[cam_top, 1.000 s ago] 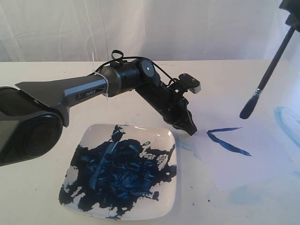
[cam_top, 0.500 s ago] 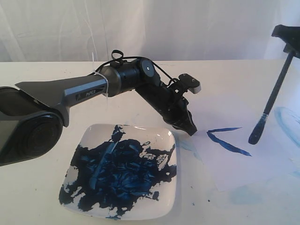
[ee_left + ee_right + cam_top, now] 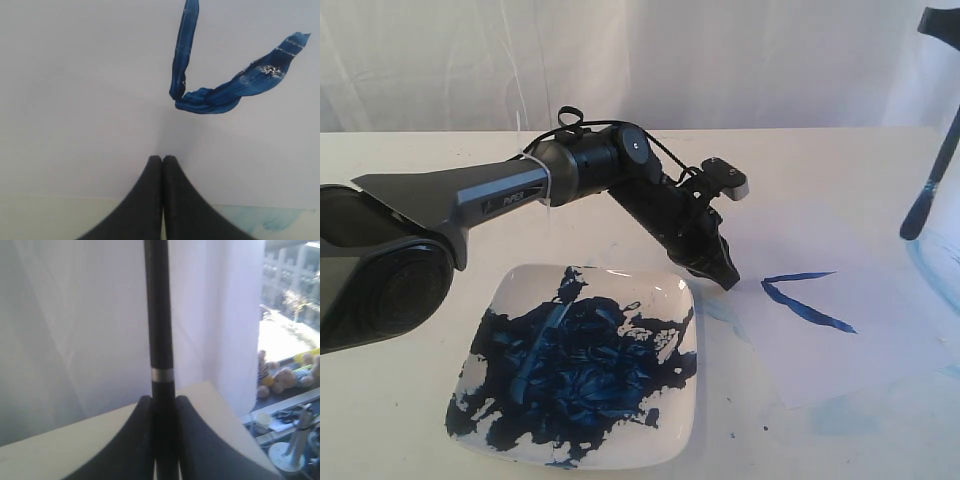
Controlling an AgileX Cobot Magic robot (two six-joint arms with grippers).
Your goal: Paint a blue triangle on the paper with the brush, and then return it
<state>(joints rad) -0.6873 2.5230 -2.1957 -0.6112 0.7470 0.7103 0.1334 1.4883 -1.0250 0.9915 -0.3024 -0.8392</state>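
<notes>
The white paper [image 3: 850, 350] lies flat on the table, right of the plate. On it, two dark blue strokes [image 3: 802, 301] meet at a corner in an open V, also seen in the left wrist view as blue strokes [image 3: 210, 95]. My left gripper [image 3: 727, 278] is shut and empty, its tips [image 3: 162, 159] resting on the paper's [image 3: 75, 100] left edge. The black-handled brush [image 3: 934, 180] hangs at the far right, its blue tip off the paper and above the table. My right gripper [image 3: 162, 401] is shut on the brush handle [image 3: 159, 315].
A glossy square plate [image 3: 515, 290] smeared with dark blue paint sits at the front left. A pale blue curved smear [image 3: 932, 262] marks the table at the right edge. White curtains hang behind the table.
The right gripper has carried the brush rightward and up, from over the paper to the right edge of the view. The left arm has not moved.
</notes>
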